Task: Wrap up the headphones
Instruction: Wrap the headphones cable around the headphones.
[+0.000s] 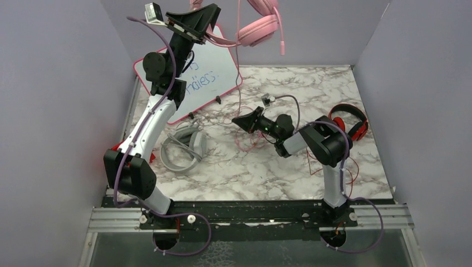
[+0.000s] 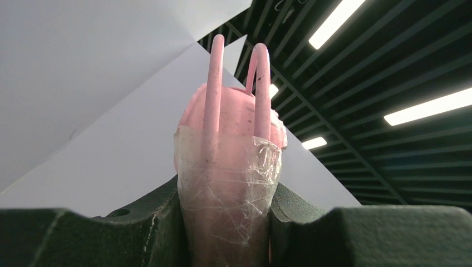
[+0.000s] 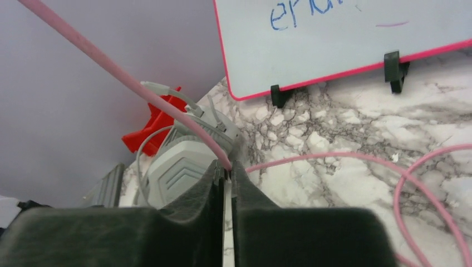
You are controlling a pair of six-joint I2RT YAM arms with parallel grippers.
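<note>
My left jaws clamp the pink headphones (image 1: 260, 28) high above the marble worktop (image 1: 250, 172) so their cable (image 3: 111, 70) hangs free, while my right jaws pinch it lower down, apparently to draw it taut for winding.

Right pincer (image 3: 226, 168) tight on pink cable (image 3: 89, 51), grey headphones (image 3: 181, 167) behind.

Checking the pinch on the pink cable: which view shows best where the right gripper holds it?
Right wrist: the pink cable runs into the closed tips of the right gripper. Top external shows only a thin line hanging from the pink headphones. Left wrist shows just those headphones in the left gripper.
</note>
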